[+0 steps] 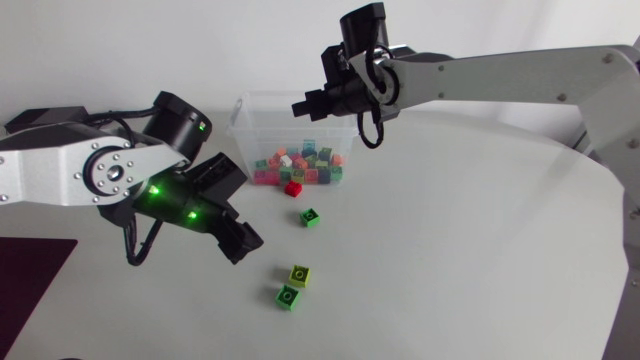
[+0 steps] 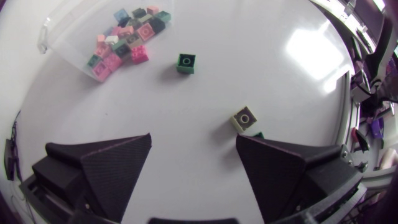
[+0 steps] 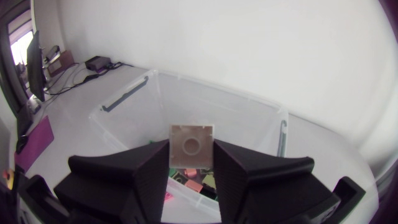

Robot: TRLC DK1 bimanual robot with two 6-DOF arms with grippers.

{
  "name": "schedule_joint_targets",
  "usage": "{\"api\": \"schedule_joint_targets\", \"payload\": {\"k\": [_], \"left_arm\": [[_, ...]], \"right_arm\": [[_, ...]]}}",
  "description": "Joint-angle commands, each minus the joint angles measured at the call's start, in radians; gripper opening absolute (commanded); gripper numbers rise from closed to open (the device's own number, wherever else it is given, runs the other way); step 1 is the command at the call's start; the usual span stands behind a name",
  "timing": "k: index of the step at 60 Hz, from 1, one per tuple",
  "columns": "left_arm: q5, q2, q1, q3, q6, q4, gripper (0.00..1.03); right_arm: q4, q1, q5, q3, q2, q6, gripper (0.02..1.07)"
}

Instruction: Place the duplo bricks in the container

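My right gripper (image 3: 192, 157) is shut on a pale beige duplo brick (image 3: 192, 144), held above the clear plastic container (image 3: 130, 93); in the head view this gripper (image 1: 302, 104) hangs over the container's (image 1: 240, 125) back rim. Several coloured bricks (image 1: 300, 165) lie inside. My left gripper (image 1: 245, 208) stands open and empty low over the table. Ahead of it lie a yellow-green brick (image 2: 244, 119) and a dark green brick (image 2: 185, 62). Another green brick (image 1: 287, 296) is nearly hidden behind one finger in the left wrist view.
A red brick (image 1: 293, 188) sits on the table just in front of the container's wall. A dark mat (image 1: 30, 270) covers the table's left front corner. White tabletop (image 1: 470, 250) stretches to the right.
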Motion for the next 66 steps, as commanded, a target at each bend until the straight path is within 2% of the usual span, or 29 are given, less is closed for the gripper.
{"api": "schedule_joint_targets", "payload": {"k": [1, 6, 9, 10, 12, 14, 15, 16, 30, 60, 66], "left_arm": [[0.011, -0.008, -0.027, -0.041, -0.042, -0.006, 0.94], [0.011, -0.005, -0.053, -0.05, -0.059, -0.006, 0.94], [0.011, 0.0, -0.07, -0.05, -0.085, -0.009, 0.94], [0.011, 0.004, -0.076, -0.047, -0.091, -0.016, 0.94], [0.011, 0.012, -0.085, -0.039, -0.102, -0.026, 0.94], [0.011, 0.024, -0.099, -0.03, -0.119, -0.042, 0.93], [0.011, 0.029, -0.105, -0.025, -0.128, -0.048, 0.93], [0.011, 0.033, -0.108, -0.022, -0.136, -0.054, 0.93], [0.005, 0.132, -0.231, 0.021, -0.229, -0.131, 0.91], [-0.041, 0.345, -0.266, 0.108, -0.274, -0.138, 0.87], [-0.041, 0.366, -0.268, 0.12, -0.28, -0.137, 0.81]], "right_arm": [[0.028, -0.009, -0.005, 0.046, 0.055, -0.004, 0.26], [0.029, -0.017, -0.002, 0.088, 0.094, -0.004, 0.28], [0.035, -0.017, 0.017, 0.1, 0.104, -0.002, 0.37], [0.037, -0.017, 0.025, 0.1, 0.104, -0.002, 0.46], [0.035, -0.017, 0.04, 0.106, 0.102, 0.0, 0.77], [0.031, -0.017, 0.049, 0.103, 0.094, 0.001, 0.95], [0.031, -0.017, 0.051, 0.097, 0.087, 0.001, 1.02], [0.031, -0.017, 0.051, 0.091, 0.079, 0.001, 1.03], [0.034, -0.022, 0.075, -0.075, -0.119, 0.003, 1.03], [0.015, -0.025, 0.071, -0.557, -0.547, -0.005, 1.02], [0.006, -0.025, 0.069, -0.609, -0.591, -0.005, 1.02]]}}
